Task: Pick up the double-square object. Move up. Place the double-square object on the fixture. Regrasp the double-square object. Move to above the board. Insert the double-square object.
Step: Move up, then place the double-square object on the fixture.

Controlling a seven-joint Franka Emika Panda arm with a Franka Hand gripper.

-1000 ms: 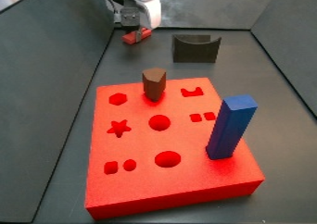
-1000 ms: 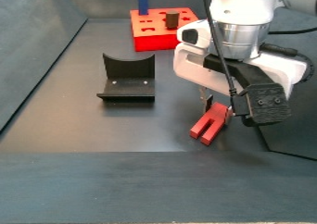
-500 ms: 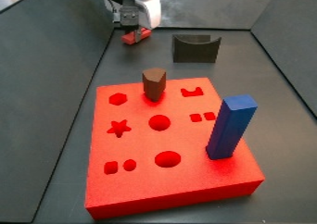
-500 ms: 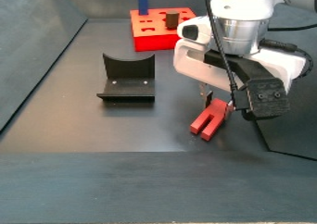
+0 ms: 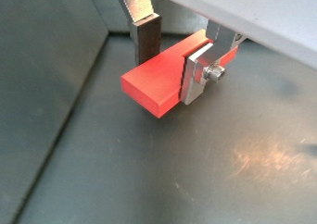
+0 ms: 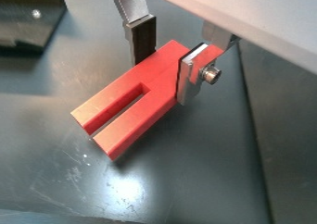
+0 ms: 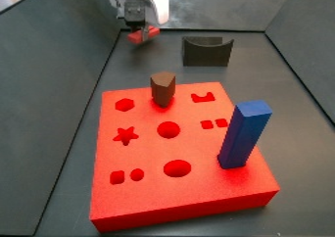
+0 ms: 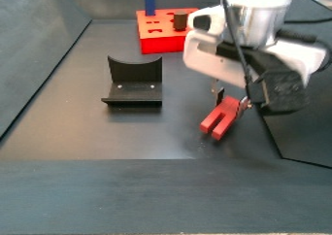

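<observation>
Gripping the bar (image 6: 130, 103) near one end, the gripper (image 6: 171, 56) is seen in both wrist views with its two silver fingers (image 5: 198, 70) closed onto the bar's opposite sides, so that the jaws stand only as far apart as the bar is thick. In a wrist view a slot cut right through is seen splitting the bar's free end into two prongs, and a corner of the fixture (image 6: 25, 29) is caught at the picture's edge, well apart from the bar. In the other wrist view the bar (image 5: 168, 75) is shown end-on as a red block between the plates, above the dark floor (image 5: 235, 172).

In a side view the fixture (image 8: 131, 81) stands toward the left of the floor, its notch upward, and the board (image 8: 169, 28) lies at the far edge, with the blue block rising from it. To the right the gripper (image 8: 234, 95) holds the bar (image 8: 220, 117) tilted, its lower end at or just above the floor; contact cannot be told.

In the other side view the board (image 7: 183, 197) fills the near part of the floor, with the brown peg (image 7: 163, 87) standing in its far part and the blue block (image 7: 244, 133) upright near its right edge. Beyond it, at the far edge, the gripper (image 7: 140, 28) is seen with the bar (image 7: 147, 31) as a small red patch, and the fixture (image 7: 206, 50) stands just to its right.
</observation>
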